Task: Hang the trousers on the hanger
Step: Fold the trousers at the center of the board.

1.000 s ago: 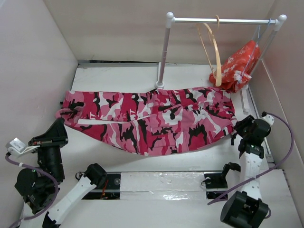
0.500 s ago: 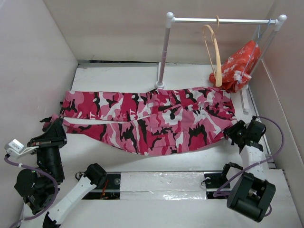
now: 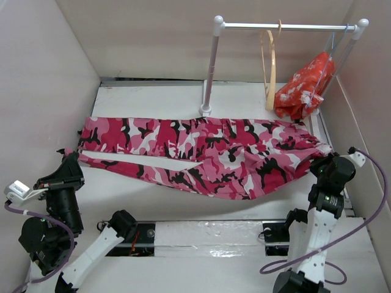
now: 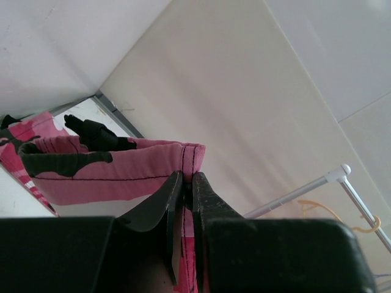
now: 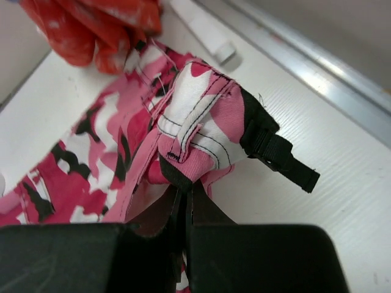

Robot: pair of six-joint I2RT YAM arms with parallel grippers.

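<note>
A: How far was the task at that moment?

B: Only at the beginning, I would say. The white table [image 3: 146, 101] carried almost everything. At its far side stood the clothes rail [image 3: 287, 27]. The trousers [image 3: 214, 152] lay stretched across the middle of the table, from the left side to the right side, mostly flat.

A: And the hanger?

B: The wooden hanger [image 3: 269, 104] hung by its hook on the rail, with nothing on it. Beside it, to the right, hung an orange-red cloth [image 3: 302, 85]. The trousers were below and in front of the hanger, not touching it.

A: What did the grippers do?

B: Both were pressed together on fabric. The left gripper [image 4: 186, 178] pinched the hem of one leg at the left end. The right gripper [image 5: 182, 186] pinched the waistband at the right end, near a belt loop, and a short black strap [image 5: 281, 155] stuck out next to it.

A: So what was done, and what was left?

B: In my judgement the grasp at both ends was done. Lifting the trousers, bringing them to the hanger and laying them over it were not yet done.
</note>
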